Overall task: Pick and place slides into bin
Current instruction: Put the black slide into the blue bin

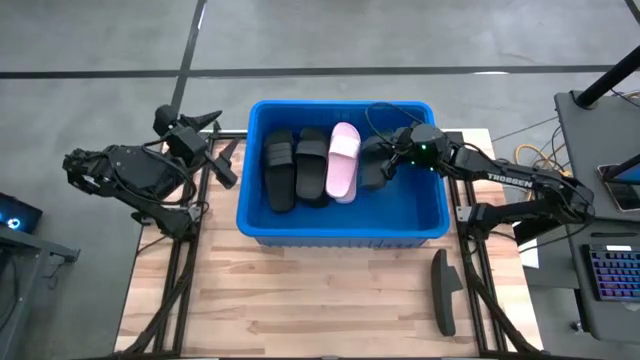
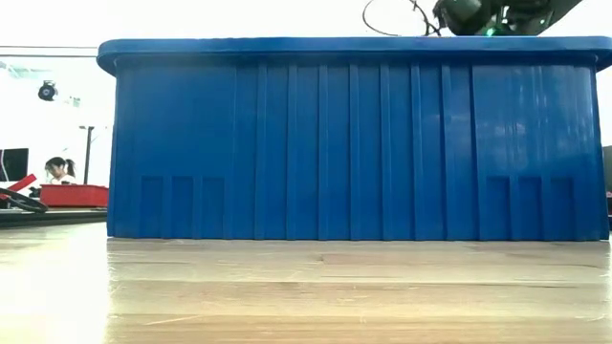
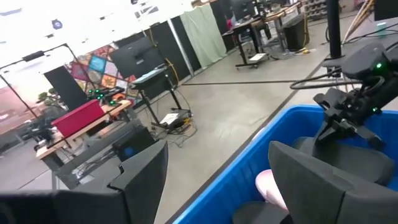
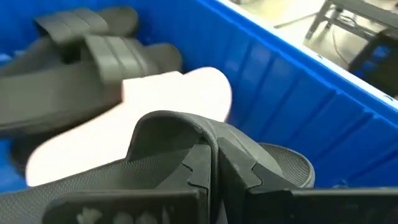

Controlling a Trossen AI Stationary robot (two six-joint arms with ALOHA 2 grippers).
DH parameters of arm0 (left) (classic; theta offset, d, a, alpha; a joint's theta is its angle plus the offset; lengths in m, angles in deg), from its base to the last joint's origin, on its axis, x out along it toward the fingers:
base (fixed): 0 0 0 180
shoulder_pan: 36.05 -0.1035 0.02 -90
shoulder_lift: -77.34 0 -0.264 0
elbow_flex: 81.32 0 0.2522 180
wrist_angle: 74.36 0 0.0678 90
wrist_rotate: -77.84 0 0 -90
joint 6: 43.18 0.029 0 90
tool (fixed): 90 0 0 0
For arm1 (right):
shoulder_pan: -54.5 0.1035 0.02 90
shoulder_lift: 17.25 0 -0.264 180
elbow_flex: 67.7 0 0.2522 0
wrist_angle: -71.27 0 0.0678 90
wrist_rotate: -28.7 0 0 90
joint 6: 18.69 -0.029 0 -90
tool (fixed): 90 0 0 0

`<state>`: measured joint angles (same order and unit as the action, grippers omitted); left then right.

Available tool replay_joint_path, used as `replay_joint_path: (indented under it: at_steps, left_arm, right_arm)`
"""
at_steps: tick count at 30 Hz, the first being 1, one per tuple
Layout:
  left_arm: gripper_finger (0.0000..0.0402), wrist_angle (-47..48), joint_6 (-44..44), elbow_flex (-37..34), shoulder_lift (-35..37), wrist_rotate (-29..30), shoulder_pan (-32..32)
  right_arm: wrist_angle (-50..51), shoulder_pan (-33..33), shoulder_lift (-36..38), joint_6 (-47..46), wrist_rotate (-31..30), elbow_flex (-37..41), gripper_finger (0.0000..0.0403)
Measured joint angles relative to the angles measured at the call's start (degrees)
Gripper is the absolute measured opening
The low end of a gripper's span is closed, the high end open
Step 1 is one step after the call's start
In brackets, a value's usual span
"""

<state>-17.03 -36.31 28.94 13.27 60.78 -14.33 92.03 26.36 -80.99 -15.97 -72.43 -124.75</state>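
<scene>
The blue bin (image 1: 420, 225) stands at the table's far middle; its wall fills the low view (image 2: 354, 143). Inside lie two black slides (image 1: 280, 170) (image 1: 312, 165) and a pink slide (image 1: 343, 160), side by side. My right gripper (image 1: 392, 162) reaches into the bin from the right and is shut on another black slide (image 1: 373, 165) beside the pink one (image 4: 155, 93). My left gripper (image 1: 224, 160) waits open and empty left of the bin (image 3: 217, 186). My right gripper pinches the black slide's strap (image 4: 208, 138) between its two fingers (image 4: 198, 169), at the strap's raised middle. The fingers come slanting down from the table's right side. The slide is inside the bin next to the pink slide; whether its sole rests on the bin floor I cannot tell.
One more black slide (image 1: 443, 290) lies on the wooden table near its right front corner. The table top (image 1: 300, 310) in front of the bin is otherwise bare wood. Cables loop over the bin's far right rim (image 1: 385, 112).
</scene>
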Motion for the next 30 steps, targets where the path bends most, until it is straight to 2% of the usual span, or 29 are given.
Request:
replay_joint_path:
  at_steps: [6,10,16,23,30]
  left_arm:
    - [0.0262,0.0,-0.1,0.0,0.0,1.1,0.0]
    - [0.0262,-0.1,-0.1,0.0,0.0,1.4,0.0]
    - [0.0262,-0.1,-0.2,-0.1,-0.3,1.6,0.0]
    - [0.0262,-0.2,-0.2,-0.1,-0.5,3.9,0.0]
    - [0.0262,-0.2,-0.3,-0.1,-0.5,3.9,0.0]
  right_arm:
    - [-0.4,-6.5,-2.9,3.9,9.1,1.7,0.0009]
    - [-4.9,-10.3,-5.7,5.2,14.0,3.6,0.0009]
    - [-12.1,-13.3,-8.8,5.5,16.8,5.4,0.0009]
    - [-12.1,-14.3,-13.6,4.3,20.5,5.3,0.0012]
    - [-8.8,-14.5,-17.4,1.7,20.5,1.4,0.0055]
